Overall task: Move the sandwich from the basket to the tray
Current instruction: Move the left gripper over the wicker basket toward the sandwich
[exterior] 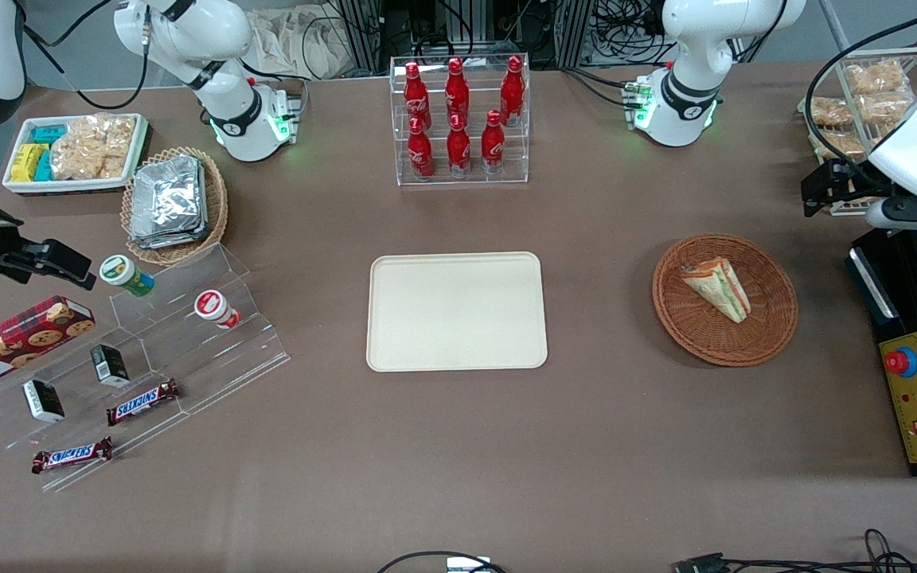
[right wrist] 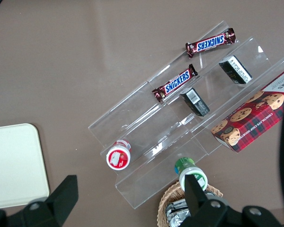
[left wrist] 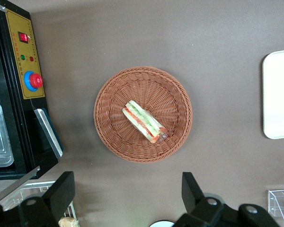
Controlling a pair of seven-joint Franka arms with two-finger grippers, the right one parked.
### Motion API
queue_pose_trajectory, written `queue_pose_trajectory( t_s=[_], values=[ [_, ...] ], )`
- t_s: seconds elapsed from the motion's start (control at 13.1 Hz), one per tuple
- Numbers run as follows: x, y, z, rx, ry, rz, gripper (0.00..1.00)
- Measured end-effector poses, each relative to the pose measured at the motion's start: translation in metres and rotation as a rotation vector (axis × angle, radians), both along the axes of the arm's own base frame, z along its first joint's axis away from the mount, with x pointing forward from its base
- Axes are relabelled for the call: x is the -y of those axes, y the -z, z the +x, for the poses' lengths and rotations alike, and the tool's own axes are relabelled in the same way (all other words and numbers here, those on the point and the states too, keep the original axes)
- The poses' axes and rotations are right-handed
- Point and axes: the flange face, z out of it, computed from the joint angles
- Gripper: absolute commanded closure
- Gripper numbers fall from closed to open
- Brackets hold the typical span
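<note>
The sandwich (exterior: pixel 717 288) is a clear-wrapped triangular wedge lying in the round reddish-brown basket (exterior: pixel 769 318). In the left wrist view the sandwich (left wrist: pixel 144 121) lies near the middle of the basket (left wrist: pixel 113 94). The cream tray (exterior: pixel 456 312) lies flat at the table's middle, beside the basket, and its edge shows in the left wrist view (left wrist: pixel 279 94). My left gripper (exterior: pixel 825 189) hangs above the table, farther from the front camera than the basket and toward the working arm's end. It is open and empty (left wrist: pixel 128 196), with the fingers (left wrist: pixel 61 194) spread wide.
A black machine with a red button (exterior: pixel 912 382) stands at the working arm's end, close beside the basket. A wire rack of pastry bags (exterior: pixel 864 95) stands near the gripper. A clear rack of red bottles (exterior: pixel 458 119) stands farther back than the tray.
</note>
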Motion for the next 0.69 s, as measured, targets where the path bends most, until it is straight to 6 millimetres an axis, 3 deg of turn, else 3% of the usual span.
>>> queue_pose_trajectory(
  t_s=[0.46,0.69],
  values=[
    [-0.011,0.013,0.003,-0.044,-0.023,-0.013,0.00],
    [-0.022,0.036,0.016,-0.072,-0.095,-0.019,0.00]
  ],
)
